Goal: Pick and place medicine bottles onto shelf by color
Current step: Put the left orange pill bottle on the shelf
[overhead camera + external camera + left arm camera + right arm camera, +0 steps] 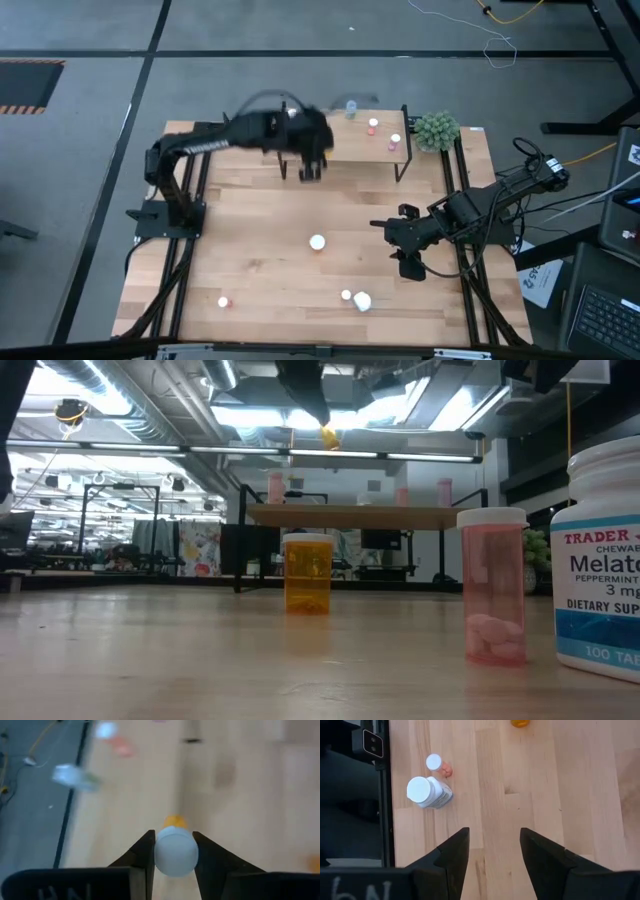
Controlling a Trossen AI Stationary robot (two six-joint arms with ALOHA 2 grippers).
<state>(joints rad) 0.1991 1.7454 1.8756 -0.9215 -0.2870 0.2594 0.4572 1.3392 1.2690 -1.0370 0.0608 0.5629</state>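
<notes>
Between dark end-effector fingers (145, 857), round white-capped orange bottle (174, 851)

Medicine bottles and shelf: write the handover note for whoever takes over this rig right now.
Left gripper: shut on an orange bottle with a white cap, held in the air beside the shelf.
Right gripper: open, empty, waiting over the table's right side.
Done: several bottles stand on the shelf, among them pink ones.
Left: place the held bottle, then clear the table: an orange bottle mid-table, a pink bottle beside the larger white bottle near the front edge, and one small bottle front left.
</notes>
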